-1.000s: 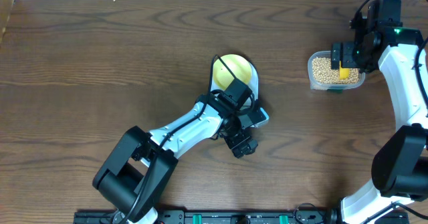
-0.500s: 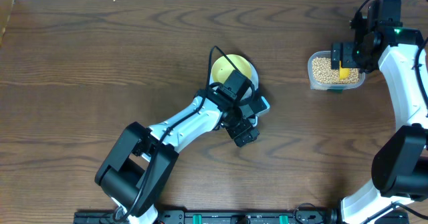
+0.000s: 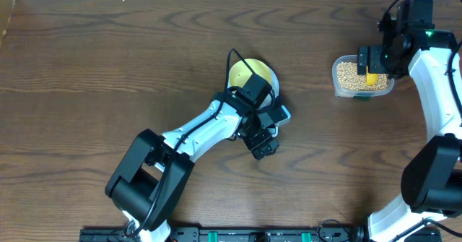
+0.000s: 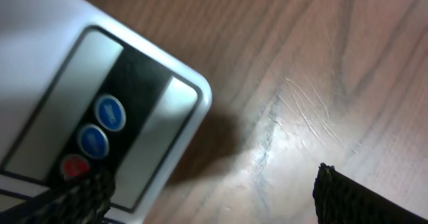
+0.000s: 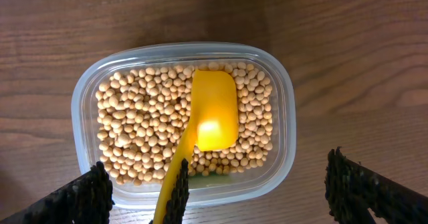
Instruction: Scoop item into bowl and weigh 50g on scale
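The pale yellow-green bowl point(image 3: 252, 74) sits on the white scale point(image 3: 284, 113), which is mostly hidden under my left arm. My left gripper point(image 3: 261, 144) is open and empty, low over the wood just in front of the scale. The left wrist view shows the scale's front corner point(image 4: 175, 97) with its blue and red buttons, between my open fingers point(image 4: 214, 204). The beans point(image 5: 140, 130) fill a clear tub point(image 5: 284, 150), also seen from overhead point(image 3: 354, 76). A yellow scoop point(image 5: 214, 114) lies in the beans. My right gripper point(image 5: 224, 197) is open over the tub, with the scoop's handle between its fingers.
The table's far edge and a white wall strip run along the top of the overhead view. A black cable point(image 3: 238, 60) arcs over the bowl from the left arm. Bare wood lies between scale and tub.
My left gripper has drawn back a little toward the scale's front edge. The right arm, scoop and tub have not moved.
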### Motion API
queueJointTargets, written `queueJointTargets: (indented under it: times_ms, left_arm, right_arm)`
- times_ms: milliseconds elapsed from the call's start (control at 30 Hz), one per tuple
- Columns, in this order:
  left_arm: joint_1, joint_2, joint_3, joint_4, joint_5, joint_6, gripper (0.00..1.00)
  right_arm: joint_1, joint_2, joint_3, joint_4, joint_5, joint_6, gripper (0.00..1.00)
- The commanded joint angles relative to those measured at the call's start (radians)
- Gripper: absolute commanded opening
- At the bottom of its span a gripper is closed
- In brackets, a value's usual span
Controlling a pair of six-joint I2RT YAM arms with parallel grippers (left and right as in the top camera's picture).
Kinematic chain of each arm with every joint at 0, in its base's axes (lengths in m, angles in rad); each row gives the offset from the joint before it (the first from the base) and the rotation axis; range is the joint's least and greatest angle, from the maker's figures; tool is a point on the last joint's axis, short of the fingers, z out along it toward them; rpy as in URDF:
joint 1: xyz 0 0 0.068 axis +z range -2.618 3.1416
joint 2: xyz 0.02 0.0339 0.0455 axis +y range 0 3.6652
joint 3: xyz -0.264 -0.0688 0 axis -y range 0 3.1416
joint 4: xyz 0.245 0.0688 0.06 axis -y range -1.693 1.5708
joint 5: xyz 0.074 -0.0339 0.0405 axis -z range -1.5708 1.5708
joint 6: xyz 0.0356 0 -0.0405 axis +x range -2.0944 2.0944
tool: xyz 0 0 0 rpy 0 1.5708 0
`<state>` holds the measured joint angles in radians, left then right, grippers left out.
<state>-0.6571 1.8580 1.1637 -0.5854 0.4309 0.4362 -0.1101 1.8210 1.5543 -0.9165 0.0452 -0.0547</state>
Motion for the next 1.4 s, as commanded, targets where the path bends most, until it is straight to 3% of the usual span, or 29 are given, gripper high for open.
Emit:
queueJointTargets:
  times_ms: [0,600,933,1367]
  left_arm:
    - [0.004,0.042,0.027,-0.062,0.040,0.004,0.98]
    - [0.006,0.127,0.060,-0.068,0.039,0.011,0.97]
    - [0.006,0.143,0.073,-0.105,-0.108,0.005,0.98]
    - [0.006,0.163,0.072,-0.079,-0.111,0.016,0.98]
  right_arm:
    - [-0.007,0.003,-0.003,0.001,0.008,0.005,0.99]
    - [-0.007,0.003,-0.003,0.001,0.008,0.005,0.99]
    - [-0.007,0.003,-0.003,0.001,0.008,0.005,0.99]
    - [-0.007,0.003,-0.003,0.001,0.008,0.005,0.99]
